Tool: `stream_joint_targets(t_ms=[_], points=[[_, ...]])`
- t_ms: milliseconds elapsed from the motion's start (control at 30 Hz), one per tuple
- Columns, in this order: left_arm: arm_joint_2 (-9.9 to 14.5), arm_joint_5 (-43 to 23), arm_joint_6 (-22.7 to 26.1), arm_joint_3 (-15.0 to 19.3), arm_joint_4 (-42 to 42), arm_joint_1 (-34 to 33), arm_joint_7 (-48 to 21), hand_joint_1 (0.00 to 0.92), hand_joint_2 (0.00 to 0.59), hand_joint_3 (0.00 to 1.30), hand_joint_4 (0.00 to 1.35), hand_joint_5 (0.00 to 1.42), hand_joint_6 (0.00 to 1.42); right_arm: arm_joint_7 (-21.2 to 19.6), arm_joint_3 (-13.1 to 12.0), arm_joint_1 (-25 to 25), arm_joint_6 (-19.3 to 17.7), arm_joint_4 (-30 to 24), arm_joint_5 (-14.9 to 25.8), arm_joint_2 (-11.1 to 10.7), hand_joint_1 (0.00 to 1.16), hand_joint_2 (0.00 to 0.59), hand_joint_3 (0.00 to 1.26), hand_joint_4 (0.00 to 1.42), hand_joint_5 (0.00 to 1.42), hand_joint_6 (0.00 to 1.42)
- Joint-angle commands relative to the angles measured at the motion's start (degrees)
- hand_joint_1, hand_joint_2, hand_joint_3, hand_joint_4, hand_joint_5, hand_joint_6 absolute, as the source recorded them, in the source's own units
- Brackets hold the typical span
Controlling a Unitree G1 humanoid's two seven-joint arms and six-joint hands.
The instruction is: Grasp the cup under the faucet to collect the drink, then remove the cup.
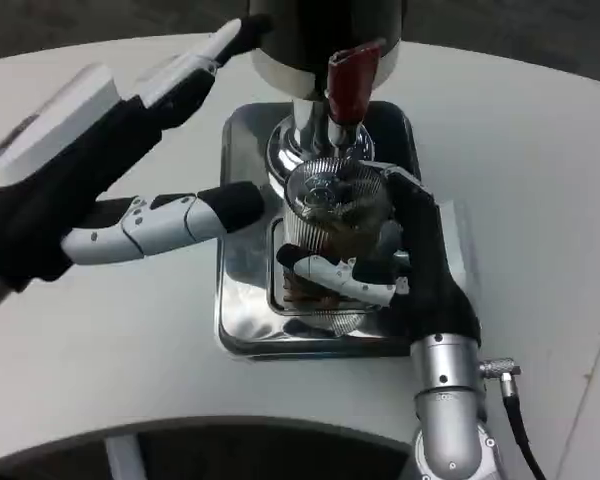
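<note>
While the cup (330,215) is held under the faucet (325,130) above the tray (242,300), the right hand (405,265) wraps its fingers (330,272) round the ribbed wall. It looks thin, crushable plastic; grip mid-height, gently. The left hand (110,170) hovers nearby, fingers spread.

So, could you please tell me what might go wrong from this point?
The right hand grips the clear ribbed cup under the faucet, and liquid shows inside: pulling out tilted could spill it onto the steel tray. The left hand reaches close beside the red tap handle; a bump might start the flow unintentionally.
</note>
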Motion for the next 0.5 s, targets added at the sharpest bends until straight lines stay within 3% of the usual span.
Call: stream_joint_targets(t_ms=[33, 500], points=[[1.18, -0.35, 0.30, 1.59, -1.97, 3.45, -0.38, 0.000, 0.135, 0.00, 0.00, 0.00, 0.00, -0.61, 0.75, 1.31, -1.09, -2.75, -0.75, 0.76, 1.16, 0.124, 0.69, 0.89, 0.95, 1.23], [2.14, 3.31, 3.78, 6.85, -6.80, 16.70, -0.08, 0.000, 0.130, 0.00, 0.00, 0.00, 0.00, 2.99, 2.39, 8.59, 0.37, -13.25, -2.00, 0.43, 1.16, 0.124, 0.70, 0.91, 0.96, 1.27]])
